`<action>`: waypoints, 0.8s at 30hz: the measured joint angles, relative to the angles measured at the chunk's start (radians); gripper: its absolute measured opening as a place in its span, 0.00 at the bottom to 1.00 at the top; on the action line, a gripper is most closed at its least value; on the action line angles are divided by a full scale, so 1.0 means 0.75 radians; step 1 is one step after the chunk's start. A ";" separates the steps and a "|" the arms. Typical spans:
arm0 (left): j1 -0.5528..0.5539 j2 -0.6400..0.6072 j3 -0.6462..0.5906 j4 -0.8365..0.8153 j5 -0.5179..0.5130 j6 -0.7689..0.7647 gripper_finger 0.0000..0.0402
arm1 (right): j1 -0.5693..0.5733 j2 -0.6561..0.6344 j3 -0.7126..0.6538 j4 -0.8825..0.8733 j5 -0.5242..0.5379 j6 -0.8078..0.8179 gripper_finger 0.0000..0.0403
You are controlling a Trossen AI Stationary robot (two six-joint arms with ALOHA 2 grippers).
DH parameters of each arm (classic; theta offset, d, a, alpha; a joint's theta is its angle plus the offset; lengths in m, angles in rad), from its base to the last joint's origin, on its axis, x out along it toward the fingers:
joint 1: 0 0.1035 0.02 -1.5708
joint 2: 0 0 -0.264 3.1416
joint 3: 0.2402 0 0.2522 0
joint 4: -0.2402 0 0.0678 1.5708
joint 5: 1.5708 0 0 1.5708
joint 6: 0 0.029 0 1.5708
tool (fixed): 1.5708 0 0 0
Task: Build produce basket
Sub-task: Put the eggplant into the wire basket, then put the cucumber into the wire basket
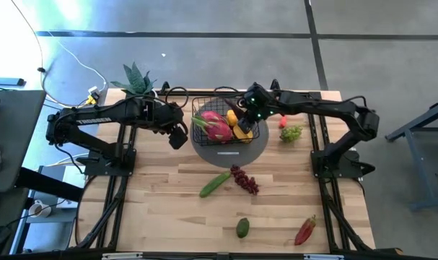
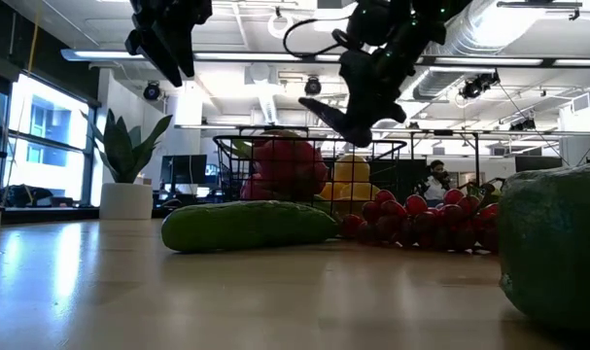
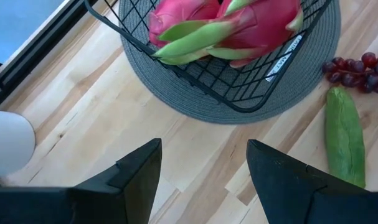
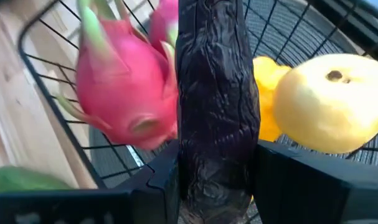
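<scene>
The black wire basket [image 1: 204, 108] stands on a round grey mat [image 1: 258, 144] at the table's far middle. In it lie pink dragon fruits [image 1: 215, 124] and yellow fruits [image 1: 242, 130]. My right gripper [image 1: 242, 118] hangs over the basket's right half, shut on a dark, wrinkled, elongated piece of produce [image 4: 217, 87]. My left gripper [image 3: 204, 149] stands open above bare wood just left of the basket, with nothing between its fingers. A cucumber [image 1: 215, 183], purple grapes [image 1: 244, 179], an avocado [image 1: 242, 227] and a red chilli [image 1: 305, 231] lie on the near table. My right gripper pinches the dark produce between its two fingers, one finger [image 4: 157, 180] on each long side [image 4: 217, 162]. The fingers slant down from the table's right, and the piece runs on past them. It hangs clear above the basket's inside, next to a yellow pear [image 4: 332, 102].
Green grapes [image 1: 291, 133] and a small red fruit [image 1: 283, 121] lie right of the mat. A potted plant [image 1: 136, 78] stands at the far left corner. Bare wood stretches along the table's near left.
</scene>
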 joint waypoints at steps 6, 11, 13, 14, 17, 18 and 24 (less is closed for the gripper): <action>0.000 0.000 0.000 0.000 -0.003 -0.004 0.56 | -0.002 0.043 0.001 -0.014 -0.018 -0.008 0.29; 0.000 0.000 0.000 -0.001 -0.004 -0.007 0.56 | -0.010 0.086 0.001 -0.030 -0.063 -0.014 0.32; 0.000 0.000 0.000 -0.001 -0.004 -0.013 0.56 | -0.011 0.108 0.001 -0.044 -0.085 -0.018 0.35; 0.000 0.000 0.000 -0.001 -0.004 -0.014 0.56 | -0.011 0.121 0.001 -0.051 -0.089 -0.018 0.36; -0.001 0.000 0.000 -0.001 -0.004 -0.014 0.56 | -0.011 0.136 0.001 -0.052 -0.090 -0.018 0.40; 0.000 0.000 0.000 -0.001 -0.004 -0.014 0.56 | -0.011 0.137 0.001 -0.049 -0.090 -0.018 0.41; 0.000 0.000 0.000 -0.001 -0.011 -0.013 0.56 | -0.011 0.139 0.001 -0.052 -0.073 -0.018 0.49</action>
